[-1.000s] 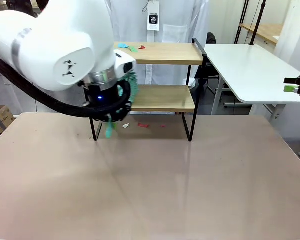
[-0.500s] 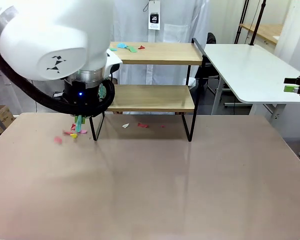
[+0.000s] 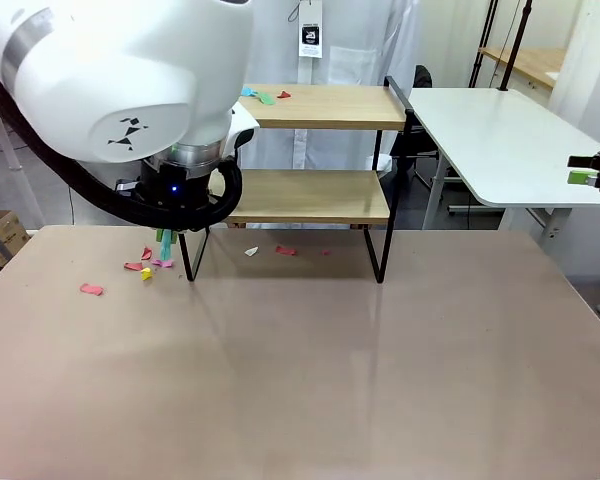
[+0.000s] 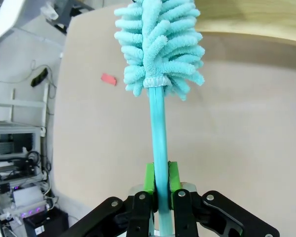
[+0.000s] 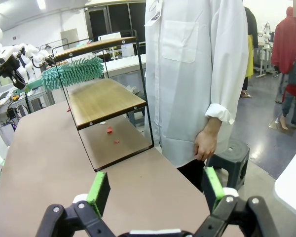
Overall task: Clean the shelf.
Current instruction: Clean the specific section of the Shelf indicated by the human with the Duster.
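The shelf [image 3: 325, 106] stands at the table's far side, two wooden boards in a black frame. Coloured paper scraps [image 3: 262, 96] lie on the left end of its top board. My left gripper [image 4: 160, 183] is shut on the handle of a teal fluffy duster [image 4: 160, 47]. In the front view the duster's handle [image 3: 165, 238] hangs under the left wrist, just left of the shelf's left leg. In the right wrist view the duster [image 5: 74, 71] shows at the shelf's [image 5: 108, 98] far end. My right gripper [image 5: 155, 190] is open and holds nothing, off to the right [image 3: 592, 174].
Scraps [image 3: 145, 265] lie on the table left of the shelf, one red piece [image 3: 91, 290] farther left, more under the shelf [image 3: 285, 250]. A person in a white coat [image 5: 197, 74] stands behind the shelf. A white side table [image 3: 500, 140] is at right.
My left arm swept the duster leftward off the lower board's left end and up beside the shelf leg. Scraps landed on the table there, one red piece sliding farther left.
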Robot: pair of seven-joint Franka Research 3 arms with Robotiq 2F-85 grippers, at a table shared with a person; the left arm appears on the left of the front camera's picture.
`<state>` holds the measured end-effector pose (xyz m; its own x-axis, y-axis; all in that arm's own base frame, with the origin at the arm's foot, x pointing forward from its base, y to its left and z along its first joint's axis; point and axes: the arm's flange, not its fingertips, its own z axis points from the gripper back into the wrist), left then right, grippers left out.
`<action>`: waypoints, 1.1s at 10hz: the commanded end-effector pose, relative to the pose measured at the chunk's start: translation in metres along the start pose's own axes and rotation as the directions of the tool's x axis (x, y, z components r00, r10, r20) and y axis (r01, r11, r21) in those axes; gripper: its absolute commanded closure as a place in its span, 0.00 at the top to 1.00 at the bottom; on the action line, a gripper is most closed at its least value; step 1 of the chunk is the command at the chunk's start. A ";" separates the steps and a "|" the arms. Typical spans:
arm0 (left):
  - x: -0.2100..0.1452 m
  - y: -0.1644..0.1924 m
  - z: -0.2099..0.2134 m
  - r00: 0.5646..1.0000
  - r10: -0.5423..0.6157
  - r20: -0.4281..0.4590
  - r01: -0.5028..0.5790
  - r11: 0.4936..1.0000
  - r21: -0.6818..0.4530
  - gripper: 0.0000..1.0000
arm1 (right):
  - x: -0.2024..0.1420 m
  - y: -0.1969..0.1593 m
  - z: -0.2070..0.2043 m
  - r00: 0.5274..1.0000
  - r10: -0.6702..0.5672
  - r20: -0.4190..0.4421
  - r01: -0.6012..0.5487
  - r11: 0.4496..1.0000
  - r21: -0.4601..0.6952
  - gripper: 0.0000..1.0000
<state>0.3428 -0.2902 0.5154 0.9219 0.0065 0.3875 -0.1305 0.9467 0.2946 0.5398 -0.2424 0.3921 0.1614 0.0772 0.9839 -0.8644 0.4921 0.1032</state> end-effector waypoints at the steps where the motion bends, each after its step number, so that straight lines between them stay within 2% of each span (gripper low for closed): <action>1: -0.004 0.010 0.013 0.998 -0.014 0.061 0.019 0.996 -0.093 0.13 | 0.002 0.000 -0.001 1.000 0.005 -0.003 -0.005 1.000 -0.006 1.00; 4: -0.009 0.038 0.022 0.979 -0.144 0.146 0.183 0.934 -0.306 0.13 | 0.002 0.000 -0.001 1.000 0.005 -0.003 -0.005 1.000 -0.006 1.00; 6: -0.011 0.052 0.017 0.928 -0.290 0.234 0.364 0.837 -0.409 0.13 | 0.002 0.000 -0.001 1.000 0.005 -0.003 -0.005 1.000 -0.006 1.00; 7: -0.013 0.062 0.013 0.882 -0.372 0.291 0.469 0.758 -0.454 0.13 | 0.002 0.000 -0.001 1.000 0.005 -0.003 -0.005 1.000 -0.006 1.00; 9: -0.010 0.084 0.010 0.826 -0.435 0.358 0.563 0.660 -0.497 0.13 | 0.002 0.000 -0.001 1.000 0.005 -0.003 -0.005 1.000 -0.006 1.00; 10: -0.006 0.095 0.007 0.780 -0.499 0.379 0.623 0.558 -0.548 0.13 | 0.002 0.000 -0.001 1.000 0.005 -0.003 -0.005 1.000 -0.006 1.00; 11: -0.002 0.108 0.001 0.712 -0.585 0.388 0.682 0.442 -0.583 0.13 | 0.002 0.000 -0.001 1.000 0.005 -0.003 -0.005 1.000 -0.006 1.00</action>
<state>0.3235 -0.2104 0.5419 0.6342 -0.5972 0.4910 0.7092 0.7022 -0.0620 0.5398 -0.2423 0.3921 0.1616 0.0771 0.9838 -0.8644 0.4921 0.1034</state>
